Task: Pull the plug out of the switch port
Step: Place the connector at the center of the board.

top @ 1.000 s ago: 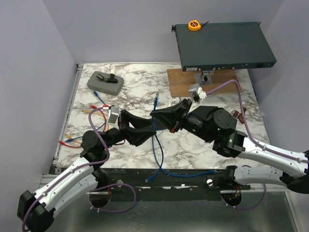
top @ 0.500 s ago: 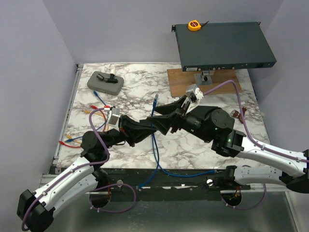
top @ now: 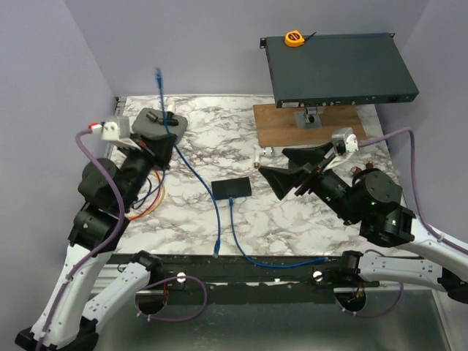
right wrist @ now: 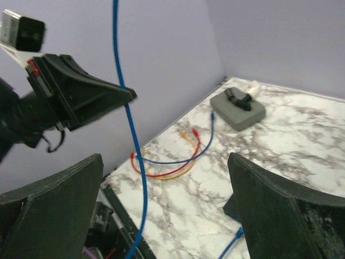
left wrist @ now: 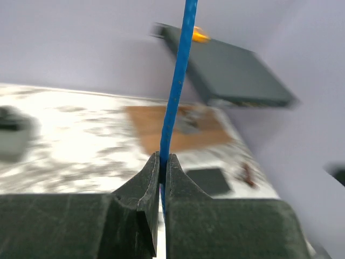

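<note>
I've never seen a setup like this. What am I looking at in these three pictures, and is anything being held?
Two robot arms stand at the near edge of a marble table. The wide picture comes from a fixed camera above and behind them. The other two come from a camera on each wrist, looking along that arm's own fingers. The left gripper is shut on a thin blue cable, held up so that one end points into the air. The right gripper is open and holds nothing. On the table lie a small black box, a grey case, a wooden board, and loose red, yellow and blue cables. At the back, a dark rack switch carries a yellow tape measure.
</note>
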You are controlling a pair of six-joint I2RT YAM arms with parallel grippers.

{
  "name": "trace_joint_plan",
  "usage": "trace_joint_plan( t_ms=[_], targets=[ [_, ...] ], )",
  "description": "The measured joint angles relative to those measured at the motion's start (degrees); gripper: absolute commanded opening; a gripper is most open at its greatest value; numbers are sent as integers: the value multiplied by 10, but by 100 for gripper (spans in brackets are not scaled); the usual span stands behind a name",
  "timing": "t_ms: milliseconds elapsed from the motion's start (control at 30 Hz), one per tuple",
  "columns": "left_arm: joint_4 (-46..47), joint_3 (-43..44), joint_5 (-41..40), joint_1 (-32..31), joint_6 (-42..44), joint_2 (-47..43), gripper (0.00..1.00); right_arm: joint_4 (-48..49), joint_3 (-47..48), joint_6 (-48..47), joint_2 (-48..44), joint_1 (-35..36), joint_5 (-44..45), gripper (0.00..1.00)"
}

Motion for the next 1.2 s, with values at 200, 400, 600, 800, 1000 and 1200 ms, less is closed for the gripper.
trace_joint_plan(
  t_ms=[200, 400, 600, 800, 1000, 1200],
  targets=[
    [-160, 114, -83, 207, 29, 110, 0, -12, -52, -5, -37, 0, 38, 100],
    [-204, 86, -103, 376, -2, 243, 0, -15, -126, 7, -28, 0, 34, 100],
    [-198, 28, -115, 458, -63, 328, 0, -13, -174, 31, -19, 0, 14, 100],
    [-185, 12, -148, 479, -73, 384, 0, -10, -207, 49, -26, 0, 9, 100],
    [-172, 0, -175, 518, -73, 404, 8, -10, -231, 60, -47, 0, 10, 100],
    [-160, -21, -181, 541, -76, 404, 50, -10, -233, 60, -37, 0, 10, 100]
  ],
)
